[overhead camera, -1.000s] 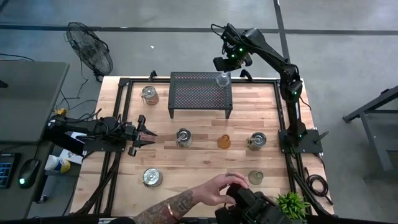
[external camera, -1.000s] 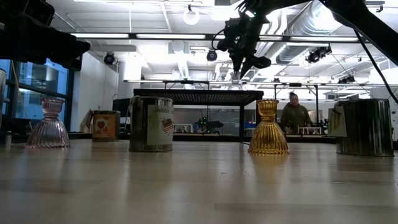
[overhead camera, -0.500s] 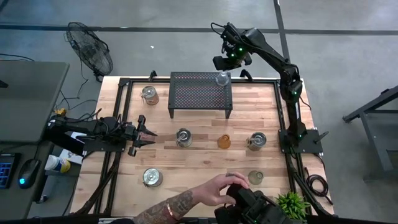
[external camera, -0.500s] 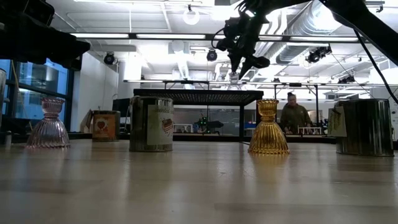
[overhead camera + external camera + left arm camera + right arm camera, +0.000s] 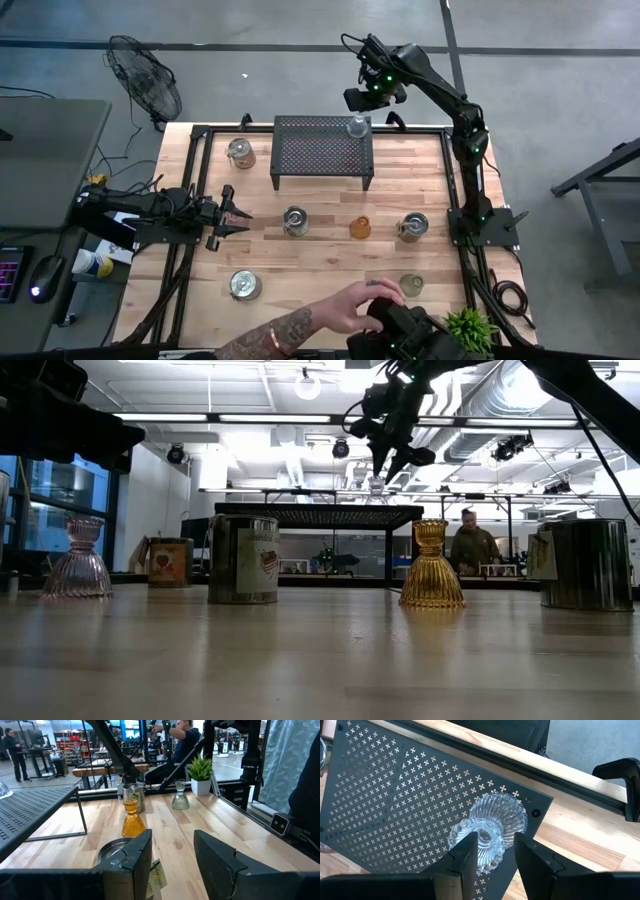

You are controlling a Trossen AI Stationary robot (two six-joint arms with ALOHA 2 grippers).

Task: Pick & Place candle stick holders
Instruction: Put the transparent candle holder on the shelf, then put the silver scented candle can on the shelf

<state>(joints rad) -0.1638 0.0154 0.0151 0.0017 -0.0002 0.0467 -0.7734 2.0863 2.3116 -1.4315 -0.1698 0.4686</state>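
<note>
Workshop floor, a fan and a hall of benches lie beyond our plank table (image 5: pixel 330 255), where a person's hand (image 5: pixel 352 305) reaches in from the six o'clock edge near a small potted plant (image 5: pixel 467 326). What matters now is at the black perforated stand (image 5: pixel 322 150) at twelve o'clock: the clear glass holder (image 5: pixel 357 127) stands upright on the stand's one o'clock corner, axis vertical, and our right gripper (image 5: pixel 372 92) hangs above it, a little toward twelve. In the right wrist view the holder (image 5: pixel 490 829) shows between the two fingers (image 5: pixel 462 861), which stand apart and seem clear of the glass; so we judge the jaws open and empty, the piece set down. Any coming move, we think, is a straight rise along that axis, so the ribbed rim is not caught. Our left gripper (image 5: pixel 232 210) waits low at nine o'clock, fingers parted and holding nothing, pointing toward three at the silvery tin holder (image 5: pixel 295 220) just ahead. Farther along that row stand the amber holder (image 5: pixel 360 228) and another metal one (image 5: pixel 412 226); a greenish glass (image 5: pixel 410 285) sits nearer six, a tin (image 5: pixel 244 285) at seven, another (image 5: pixel 240 152) at eleven. Space around the stand looks free.
</note>
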